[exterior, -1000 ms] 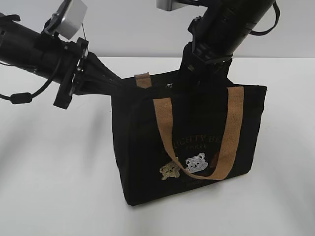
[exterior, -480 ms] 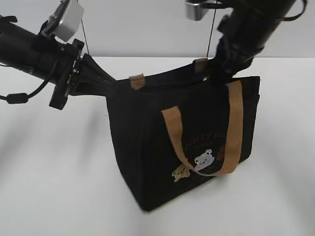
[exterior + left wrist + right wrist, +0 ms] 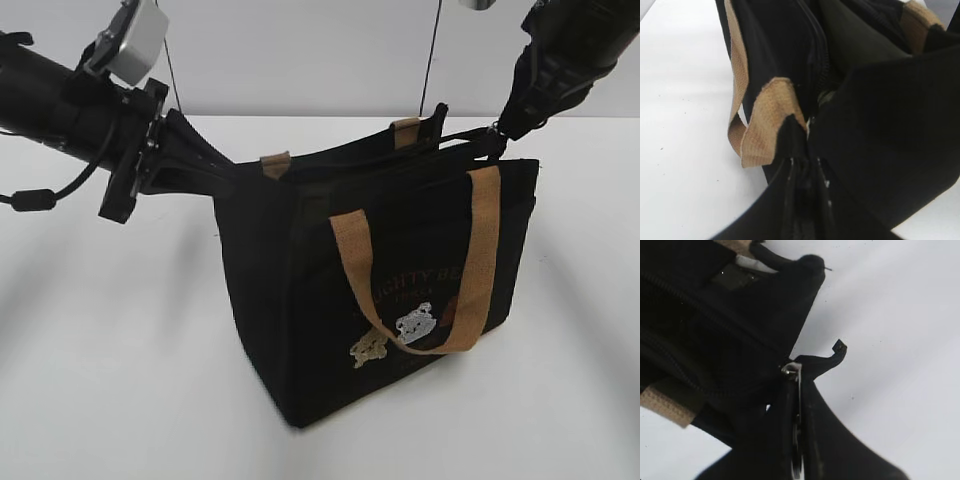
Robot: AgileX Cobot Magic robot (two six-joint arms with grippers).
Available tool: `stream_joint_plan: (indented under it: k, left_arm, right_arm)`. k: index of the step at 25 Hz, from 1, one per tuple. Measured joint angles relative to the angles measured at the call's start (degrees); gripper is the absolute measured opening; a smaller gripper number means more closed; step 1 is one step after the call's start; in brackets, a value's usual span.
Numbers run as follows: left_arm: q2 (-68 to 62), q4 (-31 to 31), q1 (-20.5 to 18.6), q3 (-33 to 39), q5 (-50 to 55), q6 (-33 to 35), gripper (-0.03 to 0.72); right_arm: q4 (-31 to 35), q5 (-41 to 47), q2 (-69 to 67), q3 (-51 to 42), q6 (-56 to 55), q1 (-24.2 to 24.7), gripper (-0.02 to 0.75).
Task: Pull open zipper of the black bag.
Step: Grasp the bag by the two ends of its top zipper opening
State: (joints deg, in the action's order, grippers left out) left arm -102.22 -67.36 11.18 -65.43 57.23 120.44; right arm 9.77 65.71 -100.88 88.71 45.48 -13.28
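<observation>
Exterior view shows the black bag (image 3: 390, 290) standing upright near the middle of the white worktop (image 3: 110, 350), its mouth gaping along the top between the two tan straps (image 3: 355, 265). The left claw (image 3: 222, 165) is pinched narrow on the fabric at the bag's left end, holding it against the pull. The right claw (image 3: 495, 135) sits at the far right corner of the top edge, clamped shut on what looks like the zipper (image 3: 791, 369) pull; from the right wrist view a small silver piece shows just at the claw tips, though the dark fabric makes it hard to be sure the tab itself is gripped and not only the cloth tail beside it.

Risks, as I judge them: the zip line appears to be at or close to its end stop, so more pull to the right would drag or tip the whole bag instead of opening anything. That strain could also tear the left claw's thin hold off the fabric. If the right grip is only on cloth, it may slip free with a jerk.
</observation>
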Motion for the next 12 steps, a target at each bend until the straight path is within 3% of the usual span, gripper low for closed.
stream_joint_plan:
  k: [9,12]
  left_arm:
    - [0.0,-0.3,0.0,0.0,-0.9,-1.2,0.046]
    - [0.5,-0.8,0.0,0.0,-2.9,-5.4,0.098]
  right_arm:
    - [2.0,-0.8,0.0,0.0,0.0,0.1,0.002]
    - [2.9,-1.0,0.0,0.0,0.0,0.1,0.126]
